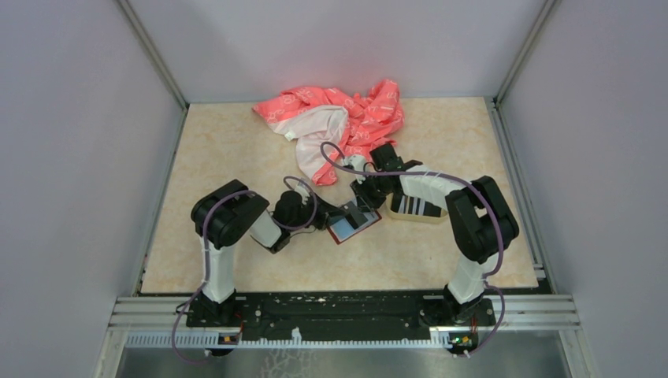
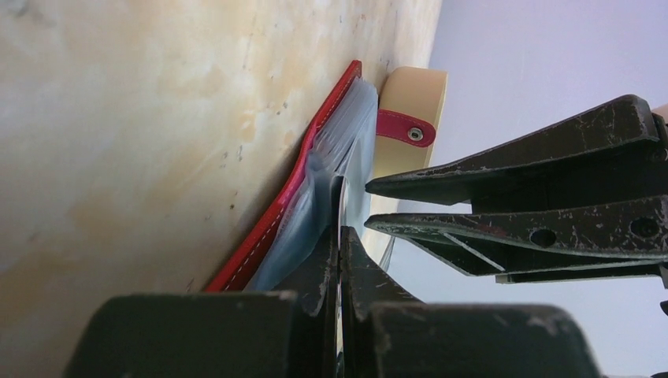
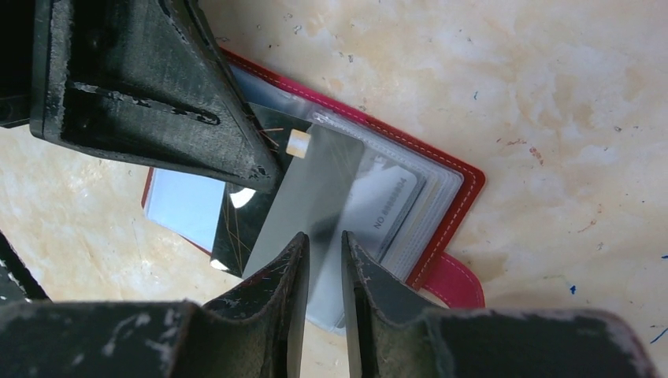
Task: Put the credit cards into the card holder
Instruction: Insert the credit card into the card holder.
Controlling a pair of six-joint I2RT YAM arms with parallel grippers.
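The dark red card holder [image 1: 356, 227] lies open on the table between both arms, its clear pockets facing up [image 3: 449, 205]. My left gripper [image 2: 340, 224] is shut on a black card with gold lines [image 3: 240, 224], which is partly in one clear pocket sleeve. Just above the sleeve, my right gripper [image 3: 324, 240] has its jaws narrowly apart with nothing between them. More striped black credit cards [image 1: 416, 206] rest in the beige tray [image 1: 421, 220].
A pink-and-white patterned cloth [image 1: 339, 118] is heaped at the back of the table. The beige tray [image 2: 410, 94] stands right beside the holder's snap strap [image 2: 406, 130]. The two grippers are close together over the holder.
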